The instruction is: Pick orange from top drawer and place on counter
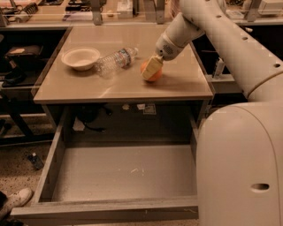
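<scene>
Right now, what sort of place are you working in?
Probably a lab or workshop: cluttered benches behind the counter, its open grey top drawer, speckled floor. The gripper is at the orange on the counter.

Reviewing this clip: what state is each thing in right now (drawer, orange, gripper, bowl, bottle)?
top drawer: pulled open, nothing inside.
orange: out of the drawer, down at the counter, held by the gripper.
gripper: over the counter's right half, shut on the orange.
bowl: upright on the counter, looks empty.
bottle: lying on its side between bowl and orange.
</scene>
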You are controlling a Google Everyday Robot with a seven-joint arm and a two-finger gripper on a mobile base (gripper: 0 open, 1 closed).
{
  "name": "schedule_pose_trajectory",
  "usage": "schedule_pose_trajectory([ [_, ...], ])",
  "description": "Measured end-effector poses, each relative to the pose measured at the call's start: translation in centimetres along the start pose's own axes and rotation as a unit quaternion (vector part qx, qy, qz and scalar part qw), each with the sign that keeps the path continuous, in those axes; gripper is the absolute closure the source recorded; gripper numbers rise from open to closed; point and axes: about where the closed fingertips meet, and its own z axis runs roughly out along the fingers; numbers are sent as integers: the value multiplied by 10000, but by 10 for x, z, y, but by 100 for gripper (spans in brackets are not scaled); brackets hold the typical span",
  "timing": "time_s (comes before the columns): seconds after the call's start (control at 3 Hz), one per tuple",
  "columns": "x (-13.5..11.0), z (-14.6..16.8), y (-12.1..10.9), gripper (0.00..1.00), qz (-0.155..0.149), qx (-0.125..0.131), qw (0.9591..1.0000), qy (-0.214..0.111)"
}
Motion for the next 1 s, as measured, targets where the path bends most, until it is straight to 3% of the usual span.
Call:
schedule_pose_trajectory([
  [0.33,2,5,-5,100,63,20,10000,-36],
  [1.0,2,5,-5,58,63,20,10000,-35],
])
